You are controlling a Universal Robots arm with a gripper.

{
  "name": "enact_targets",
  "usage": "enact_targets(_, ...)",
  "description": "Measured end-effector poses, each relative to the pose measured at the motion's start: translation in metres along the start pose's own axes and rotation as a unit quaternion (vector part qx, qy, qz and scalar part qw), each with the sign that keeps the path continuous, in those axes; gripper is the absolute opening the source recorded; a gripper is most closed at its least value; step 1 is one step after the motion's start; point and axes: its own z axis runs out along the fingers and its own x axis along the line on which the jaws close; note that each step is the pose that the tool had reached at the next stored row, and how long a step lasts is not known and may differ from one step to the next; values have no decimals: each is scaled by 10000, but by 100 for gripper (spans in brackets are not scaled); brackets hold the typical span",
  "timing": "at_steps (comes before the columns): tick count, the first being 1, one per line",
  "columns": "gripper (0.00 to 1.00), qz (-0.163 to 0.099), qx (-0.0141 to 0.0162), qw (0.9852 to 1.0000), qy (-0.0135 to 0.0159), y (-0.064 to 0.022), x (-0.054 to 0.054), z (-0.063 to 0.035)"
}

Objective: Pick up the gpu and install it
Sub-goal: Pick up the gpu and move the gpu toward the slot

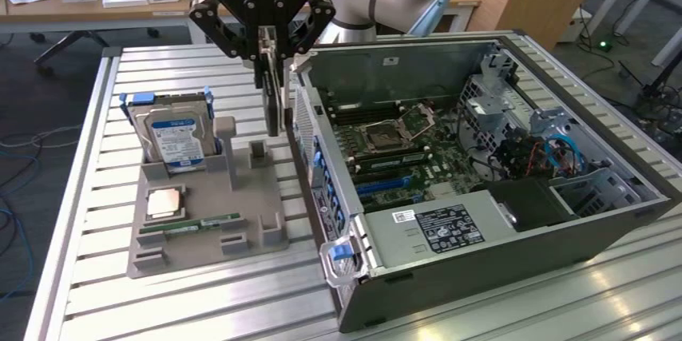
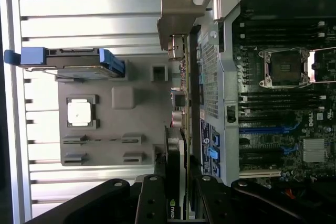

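My gripper [image 1: 273, 60] is shut on the gpu [image 1: 275, 101], which hangs edge-on below the fingers, above the grey holder tray [image 1: 203, 233]. It is just outside the rear wall of the open computer case [image 1: 480, 221]. In the wrist view the gpu [image 2: 178, 129] runs as a thin strip between the two black fingers [image 2: 152, 198], and its silver end bracket [image 2: 181, 9] points away from the gripper [image 2: 177, 200]. The card sits between the tray [image 2: 121, 124] and the case's perforated rear panel [image 2: 210, 77]. The motherboard [image 1: 410, 149] lies exposed inside the case, with blue and black slots [image 2: 262, 129].
The tray holds an upright blue-labelled hard drive [image 1: 176, 137], a CPU [image 1: 162, 203] and a RAM stick [image 1: 192, 225]. Everything stands on a slatted aluminium table [image 1: 96, 293]. Desks and a chair stand behind the table.
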Motion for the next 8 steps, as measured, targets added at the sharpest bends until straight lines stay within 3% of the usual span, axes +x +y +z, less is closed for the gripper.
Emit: enact_targets(8,27,0,0,10000,0,13,-124,2)
